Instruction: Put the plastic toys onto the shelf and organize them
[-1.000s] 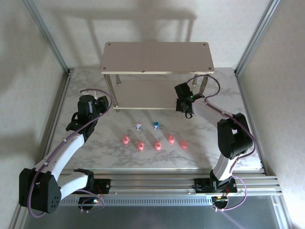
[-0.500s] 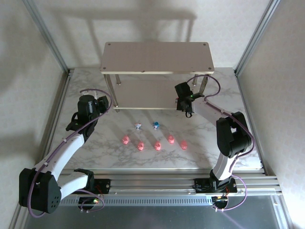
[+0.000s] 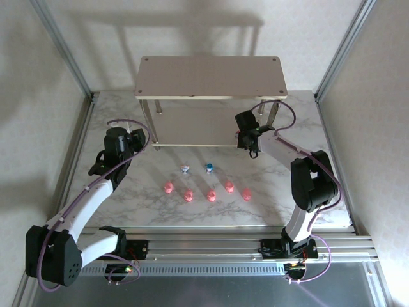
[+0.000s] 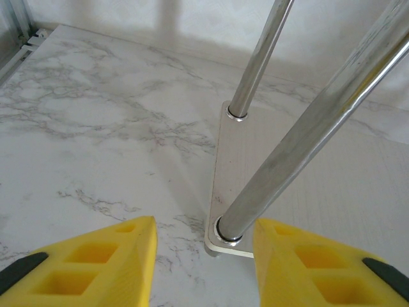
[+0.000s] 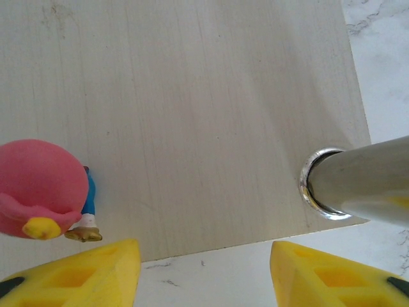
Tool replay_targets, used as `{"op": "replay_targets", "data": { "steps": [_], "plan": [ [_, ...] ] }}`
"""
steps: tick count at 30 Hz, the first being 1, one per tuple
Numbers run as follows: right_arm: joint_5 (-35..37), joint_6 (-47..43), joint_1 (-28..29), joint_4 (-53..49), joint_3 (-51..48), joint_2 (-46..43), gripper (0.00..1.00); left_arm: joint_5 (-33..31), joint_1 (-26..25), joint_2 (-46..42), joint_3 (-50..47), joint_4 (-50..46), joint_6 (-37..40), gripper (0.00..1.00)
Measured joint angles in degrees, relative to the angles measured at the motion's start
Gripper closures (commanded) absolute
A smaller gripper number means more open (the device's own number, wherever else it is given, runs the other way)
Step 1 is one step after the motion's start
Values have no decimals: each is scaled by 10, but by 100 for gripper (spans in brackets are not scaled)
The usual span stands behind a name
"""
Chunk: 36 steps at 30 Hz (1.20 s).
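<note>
Right hand (image 5: 204,281) is hovering at the near right corner of the shelf (image 3: 211,75), jaws parted and empty, with a red-headed toy (image 5: 41,192) sitting on the lower board just left of it. Left hand (image 4: 204,268) is gaping, empty, by the near left leg. Pink toys (image 3: 210,195) are sitting on the bench (image 3: 144,208).

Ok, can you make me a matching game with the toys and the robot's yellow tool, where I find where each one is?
Things:
1. pink toys
2. blue toy
3. red-headed toy
4. left tool

Places:
A. on the lower board of the shelf
B. at the shelf's left front leg
C. in a line on the table
D. on the table, between that line and the shelf

Pairs: 1-C, 2-D, 3-A, 4-B.
</note>
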Motion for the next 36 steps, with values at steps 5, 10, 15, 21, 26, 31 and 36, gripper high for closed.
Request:
{"op": "replay_targets", "data": {
  "steps": [5,10,15,21,26,31,36],
  "plan": [
    [0,-1,0,0,7,1,43,0,0,0,0,0,0,56],
    [2,-2,-2,0,19,7,43,0,0,0,0,0,0,56],
    [2,-3,-5,0,21,10,41,0,0,0,0,0,0,56],
    [10,-4,-9,1,22,14,41,0,0,0,0,0,0,56],
    [14,-4,-11,1,26,18,41,-2,0,0,0,0,0,56],
    [16,-5,-13,5,33,24,41,-2,0,0,0,0,0,56],
    [16,-5,-14,5,33,25,38,-2,0,0,0,0,0,56]
  ]
}}
